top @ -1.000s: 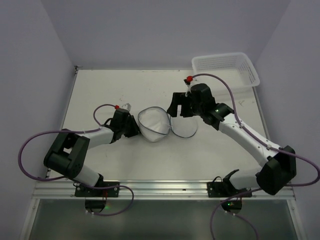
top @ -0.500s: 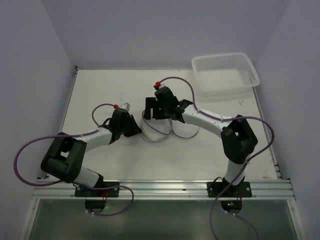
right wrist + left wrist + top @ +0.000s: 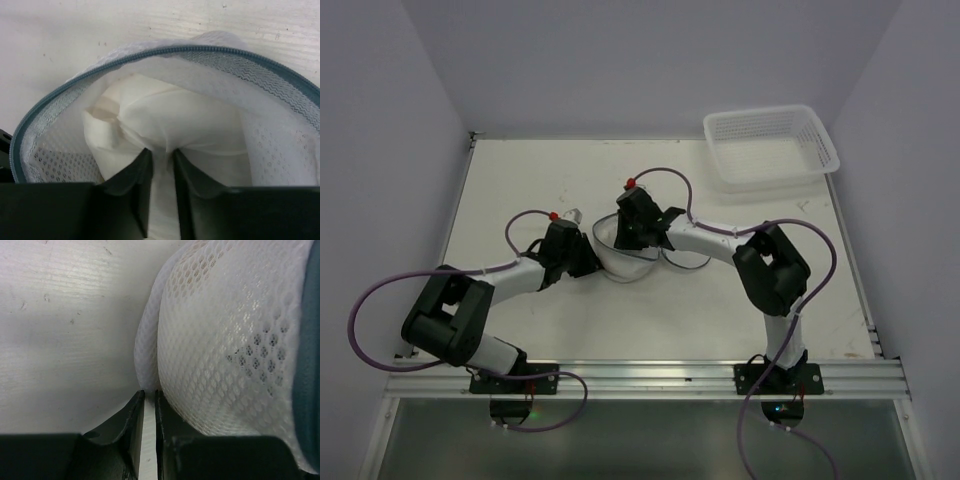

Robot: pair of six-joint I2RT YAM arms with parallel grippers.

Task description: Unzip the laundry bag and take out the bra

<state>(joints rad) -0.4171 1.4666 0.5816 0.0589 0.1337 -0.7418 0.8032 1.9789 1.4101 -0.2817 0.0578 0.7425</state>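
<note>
The laundry bag (image 3: pixel 625 268) lies unzipped on the table (image 3: pixel 520 190), between the arms. The left gripper (image 3: pixel 148 401) is closed on its mesh edge — I think to anchor it — while the right gripper (image 3: pixel 161 159), inside the opening, pinches the white bra (image 3: pixel 165 125), probably ready to pull it out.

From where I stand, the laundry bag (image 3: pixel 225 340) is white open-weave mesh cloth, catching a little light around its holes. It is edged by a zipper (image 3: pixel 240 55) of dull blue-grey woven tape with fine teeth. The bra (image 3: pixel 165 115) is smooth cream fabric (softly creased, no sheen). The worktop (image 3: pixel 60 315) looks matt white, scuffed and faintly grained. The left end effector (image 3: pixel 148 395) and right end effector (image 3: pixel 163 155) are matt black plastic, and the basket (image 3: pixel 770 145) is pale plastic lattice.
</note>
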